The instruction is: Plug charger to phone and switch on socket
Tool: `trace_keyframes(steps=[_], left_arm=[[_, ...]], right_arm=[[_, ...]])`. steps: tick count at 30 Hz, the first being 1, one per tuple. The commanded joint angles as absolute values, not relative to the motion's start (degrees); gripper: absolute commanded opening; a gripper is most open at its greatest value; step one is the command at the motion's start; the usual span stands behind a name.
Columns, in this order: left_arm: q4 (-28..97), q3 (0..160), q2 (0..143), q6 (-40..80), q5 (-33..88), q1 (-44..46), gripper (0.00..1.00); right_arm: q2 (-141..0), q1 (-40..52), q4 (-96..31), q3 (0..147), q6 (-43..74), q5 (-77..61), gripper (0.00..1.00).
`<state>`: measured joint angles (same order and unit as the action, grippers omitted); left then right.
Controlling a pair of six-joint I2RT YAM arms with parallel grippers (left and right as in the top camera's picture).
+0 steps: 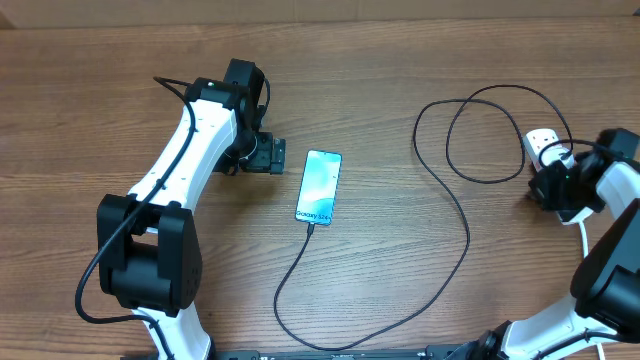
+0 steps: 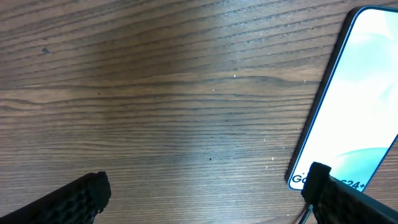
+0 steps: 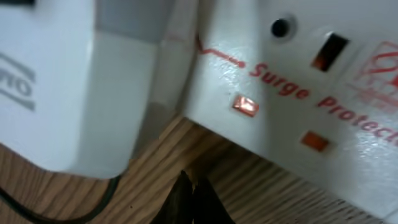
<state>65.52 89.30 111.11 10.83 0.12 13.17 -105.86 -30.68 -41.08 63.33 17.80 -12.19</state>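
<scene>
socket [image 3: 280, 124]: red "Surge Protec…", cut off at the edge | phone [image 2: 360, 93]: "…s24+" at near end of screen, partly hidden

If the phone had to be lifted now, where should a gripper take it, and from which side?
Probably across its two long edges near mid-length, coming straight down. The phone lies flat, screen up, so only its narrow width suits a pinch; the charger meets its near short end, so keep clear there.

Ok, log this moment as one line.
phone: flat on table, cable at its bottom edge | left gripper: open beside phone | right gripper: shut at power strip
</scene>
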Motion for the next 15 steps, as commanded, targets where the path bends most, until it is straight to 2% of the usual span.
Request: trace_keyframes(steps=[1, 6, 9, 15], left_arm=[[65.49, 89.73, 109.91, 11.84, -0.6, 13.47, 1.0], [65.49, 89.73, 109.91, 11.84, -0.6, 13.47, 0.99], [65.49, 89.73, 109.91, 11.84, -0.6, 13.47, 1.0], [65.49, 89.73, 109.91, 11.84, -0.6, 13.47, 1.0]], right_arm=[[-104.9, -30.37, -40.77, 63.22, 18.0, -10.55, 0.04], [-104.9, -30.55, -38.57, 63.22, 18.0, -10.57, 0.04], [-104.9, -30.55, -37.1, 63.22, 18.0, -10.55, 0.1], [-104.9, -30.55, -34.22, 63.22, 18.0, -10.11, 0.1]])
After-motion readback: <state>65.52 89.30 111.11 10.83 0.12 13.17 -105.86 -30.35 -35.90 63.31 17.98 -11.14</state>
